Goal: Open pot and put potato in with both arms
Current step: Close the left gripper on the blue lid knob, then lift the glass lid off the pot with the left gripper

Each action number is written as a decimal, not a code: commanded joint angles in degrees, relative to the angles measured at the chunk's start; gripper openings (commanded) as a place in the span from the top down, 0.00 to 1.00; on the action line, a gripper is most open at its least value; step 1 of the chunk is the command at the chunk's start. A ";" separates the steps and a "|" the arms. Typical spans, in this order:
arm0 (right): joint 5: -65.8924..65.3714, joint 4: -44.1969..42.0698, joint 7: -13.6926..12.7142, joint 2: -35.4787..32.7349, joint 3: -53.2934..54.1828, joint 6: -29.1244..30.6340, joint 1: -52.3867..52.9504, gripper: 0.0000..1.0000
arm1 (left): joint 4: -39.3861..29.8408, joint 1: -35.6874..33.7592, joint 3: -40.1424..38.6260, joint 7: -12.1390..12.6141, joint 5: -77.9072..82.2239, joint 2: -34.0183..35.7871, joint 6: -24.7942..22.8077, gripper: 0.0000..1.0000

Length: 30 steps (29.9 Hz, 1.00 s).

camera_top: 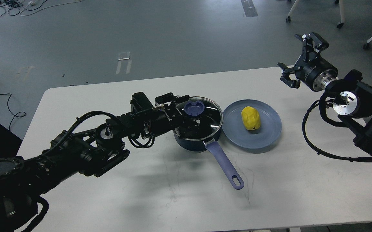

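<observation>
The dark navy pot point(195, 145) stands mid-table with its lavender-blue handle point(224, 166) pointing toward me. A glass lid point(210, 120) with a blue knob point(194, 109) rests on it. My left gripper point(189, 112) reaches in from the left and sits over the lid, its dark fingers on either side of the knob; I cannot tell whether they clamp it. The yellow potato point(250, 118) lies on a round grey-blue plate point(269, 135) just right of the pot. My right gripper point(291, 54) is open and empty, held above the table's far right corner, well away from the potato.
The white table point(160, 193) ends at its far edge just behind the pot and plate. My right arm's cable point(314, 146) loops down over the table's right side. Chair legs and floor cables lie beyond the table.
</observation>
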 commanded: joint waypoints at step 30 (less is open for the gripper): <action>0.00 0.09 0.00 0.00 0.01 -0.78 -0.01 0.00 | -0.97 -1.64 0.09 -0.10 -5.63 2.03 0.22 0.39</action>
